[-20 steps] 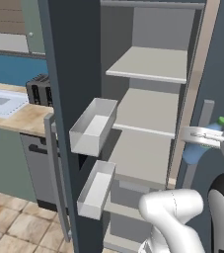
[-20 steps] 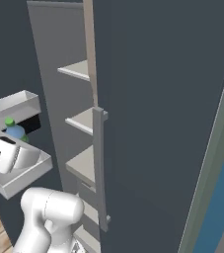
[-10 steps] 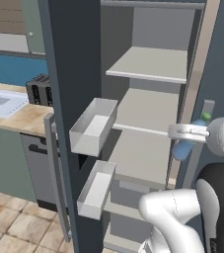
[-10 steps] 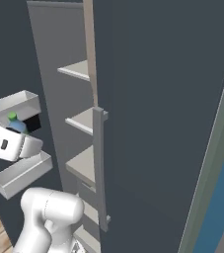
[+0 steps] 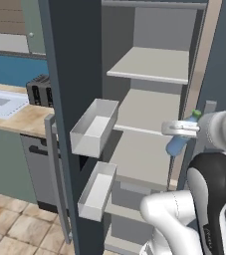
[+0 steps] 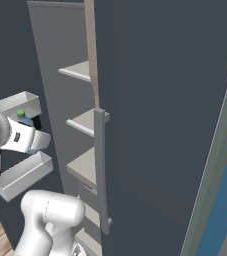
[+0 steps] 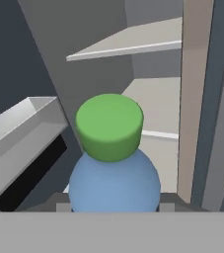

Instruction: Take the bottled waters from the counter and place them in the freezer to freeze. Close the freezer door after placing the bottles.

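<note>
The gripper point(image 5: 176, 128) is clamped on the blue bottle point(image 5: 178, 142) — green cap point(image 7: 109, 126) uppermost — held in the air at the right front edge of the freezer point(image 5: 149, 107), level with its middle shelf point(image 5: 144, 112). The freezer door point(image 5: 74, 89) stands wide open. Judgement: first bottle not yet shelved; the grey bottle and the door closing remain.

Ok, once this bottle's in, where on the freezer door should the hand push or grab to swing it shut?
Probably the long vertical handle on the freezer door. It stands off the door's outer edge, so the hand, now shut on the blue bottle, could hook it from the outer side. Pushing the outer face near that edge may also work.
</note>
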Controlling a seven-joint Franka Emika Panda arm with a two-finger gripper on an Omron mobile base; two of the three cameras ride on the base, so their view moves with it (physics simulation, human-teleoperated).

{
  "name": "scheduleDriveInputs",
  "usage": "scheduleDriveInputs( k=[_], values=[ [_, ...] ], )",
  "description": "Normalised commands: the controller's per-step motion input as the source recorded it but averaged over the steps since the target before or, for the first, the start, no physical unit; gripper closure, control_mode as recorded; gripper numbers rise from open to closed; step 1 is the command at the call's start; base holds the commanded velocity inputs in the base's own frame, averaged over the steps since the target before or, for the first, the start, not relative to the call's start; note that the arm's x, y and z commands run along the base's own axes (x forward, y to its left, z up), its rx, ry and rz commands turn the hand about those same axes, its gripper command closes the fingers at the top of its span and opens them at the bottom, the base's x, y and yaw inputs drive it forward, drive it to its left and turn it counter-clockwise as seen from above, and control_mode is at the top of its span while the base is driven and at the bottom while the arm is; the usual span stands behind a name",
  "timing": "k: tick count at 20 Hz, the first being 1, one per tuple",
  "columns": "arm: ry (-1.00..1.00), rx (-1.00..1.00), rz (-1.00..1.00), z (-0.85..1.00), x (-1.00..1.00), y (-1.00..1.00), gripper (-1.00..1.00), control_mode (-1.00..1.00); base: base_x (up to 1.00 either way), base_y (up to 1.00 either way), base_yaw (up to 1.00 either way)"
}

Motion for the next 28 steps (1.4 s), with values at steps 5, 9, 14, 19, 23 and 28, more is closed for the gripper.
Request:
scheduleDriveInputs(
  k=[5, 9, 14, 19, 23, 28],
  values=[
    [0.04, -0.02, 0.00, -0.02, 0.22, 0.10, 1.00, -1.00, 0.00, 0.00, 0.00],
    [0.05, 0.00, 0.00, 0.00, 0.20, 0.02, 1.00, -1.00, 0.00, 0.00, 0.00],
    [0.01, 0.00, 0.00, -0.01, 0.17, 0.00, 1.00, -1.00, 0.00, 0.00, 0.00],
    [0.00, 0.00, -0.01, -0.16, 0.25, 0.00, 1.00, -1.00, 0.00, 0.00, 0.00],
    [-0.03, -0.03, -0.06, -0.17, 0.13, 0.00, 1.00, -1.00, 0.00, 0.00, 0.00],
    [-0.05, -0.02, -0.10, -0.09, 0.10, 0.00, 1.00, -1.00, 0.00, 0.00, 0.00]
  ],
)
